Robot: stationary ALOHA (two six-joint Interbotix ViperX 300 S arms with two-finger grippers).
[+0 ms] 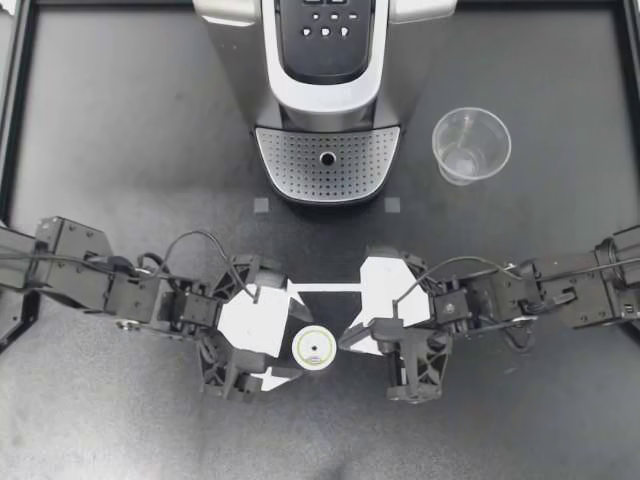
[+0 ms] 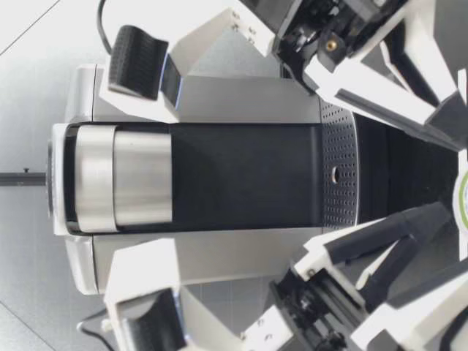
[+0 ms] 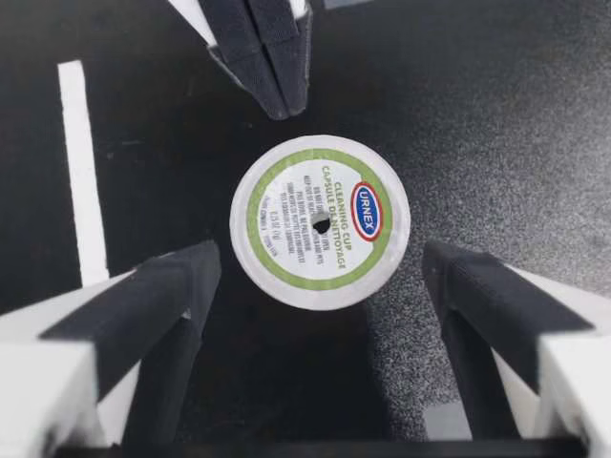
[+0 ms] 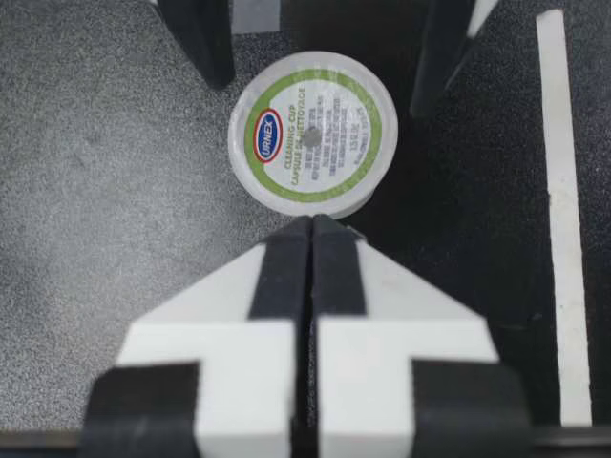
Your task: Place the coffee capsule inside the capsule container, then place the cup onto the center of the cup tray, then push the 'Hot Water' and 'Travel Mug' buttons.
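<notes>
A white capsule (image 1: 313, 348) with a green-ringed foil lid stands upright on the black table, in front of the coffee machine (image 1: 327, 60). My left gripper (image 1: 290, 340) is open, with one finger on each side of the capsule (image 3: 320, 221) and a gap at both. My right gripper (image 1: 346, 340) is shut on nothing, its tip right by the capsule's (image 4: 312, 134) rim from the opposite side. The clear plastic cup (image 1: 470, 145) stands upright to the right of the machine's perforated cup tray (image 1: 300, 160). In the low view only a sliver of the capsule (image 2: 463, 197) shows.
A white tape line (image 1: 325, 288) lies on the table between the two arms, and two small grey squares (image 1: 261, 205) flank the front of the machine's base. The button panel (image 1: 325, 25) sits on top of the machine. A raised rim (image 1: 20, 100) borders the table.
</notes>
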